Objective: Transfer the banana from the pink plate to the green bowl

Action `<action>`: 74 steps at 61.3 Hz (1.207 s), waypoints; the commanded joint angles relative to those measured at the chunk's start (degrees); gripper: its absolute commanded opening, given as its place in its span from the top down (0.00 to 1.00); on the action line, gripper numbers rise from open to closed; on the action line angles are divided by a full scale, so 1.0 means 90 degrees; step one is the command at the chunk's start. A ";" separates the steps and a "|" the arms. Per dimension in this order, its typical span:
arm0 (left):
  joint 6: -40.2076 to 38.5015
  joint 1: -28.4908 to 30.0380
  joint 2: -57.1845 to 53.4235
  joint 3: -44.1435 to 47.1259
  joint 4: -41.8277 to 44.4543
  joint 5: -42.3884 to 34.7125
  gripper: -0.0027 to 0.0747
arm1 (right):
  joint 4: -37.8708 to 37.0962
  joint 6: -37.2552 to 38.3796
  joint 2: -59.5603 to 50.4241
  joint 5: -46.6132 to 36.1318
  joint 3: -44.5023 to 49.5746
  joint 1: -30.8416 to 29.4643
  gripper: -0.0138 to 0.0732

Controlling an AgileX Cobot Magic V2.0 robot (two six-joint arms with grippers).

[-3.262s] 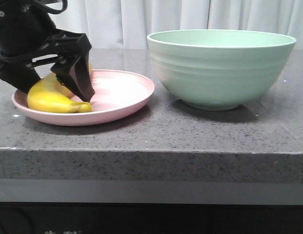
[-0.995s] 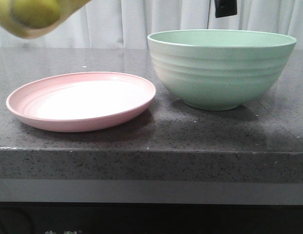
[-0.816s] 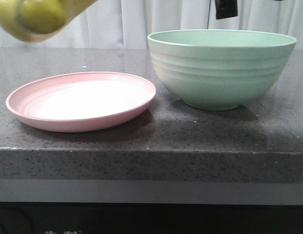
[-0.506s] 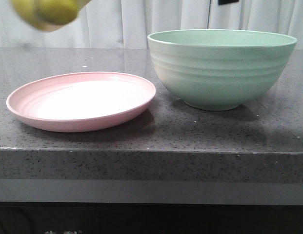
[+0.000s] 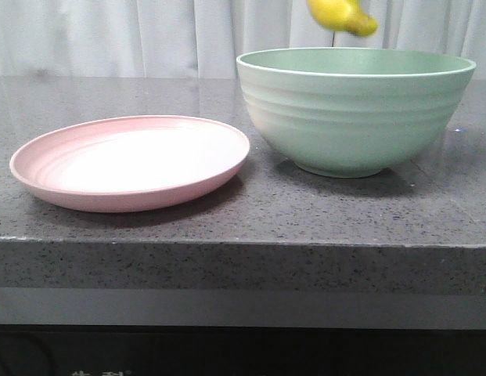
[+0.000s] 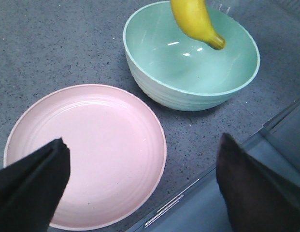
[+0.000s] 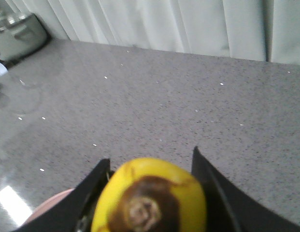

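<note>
Nothing here can be read. A few pale marks sit at about seven o'clock along the bottom edge of the front view, on the dark panel (image 5: 102, 373) under the counter, but they are cut off and too small to make out.

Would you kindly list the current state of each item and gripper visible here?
banana: lifted, hanging above the green bowl, gripped between the right gripper's fingers
pink plate: empty, flat on the countertop
green bowl: upright, empty
right gripper: shut on the banana
left gripper: open, holding nothing, above the plate
</note>
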 commanded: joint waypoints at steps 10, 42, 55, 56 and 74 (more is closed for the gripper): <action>-0.0062 0.0011 -0.0098 -0.0182 -0.0039 -0.0390 0.18 | -0.0934 -0.0082 0.0844 -0.0206 -0.0707 0.0142 0.54; -0.0062 0.0011 -0.0098 -0.0182 -0.0039 -0.0390 0.18 | -0.1200 -0.0076 0.1153 0.0355 -0.0701 0.0248 0.41; -0.0062 0.0011 -0.0085 -0.0182 -0.0039 -0.0390 0.18 | -0.1200 -0.0076 0.1153 0.0392 -0.0701 0.0248 0.29; -0.0062 0.0011 -0.0085 -0.0182 -0.0039 -0.0390 0.18 | -0.1200 -0.0076 0.1153 0.0395 -0.0701 0.0248 0.29; -0.0200 0.0011 -0.0085 -0.0182 0.0015 -0.0339 0.18 | -0.1967 0.1776 0.0679 0.0846 -0.0720 0.0043 0.30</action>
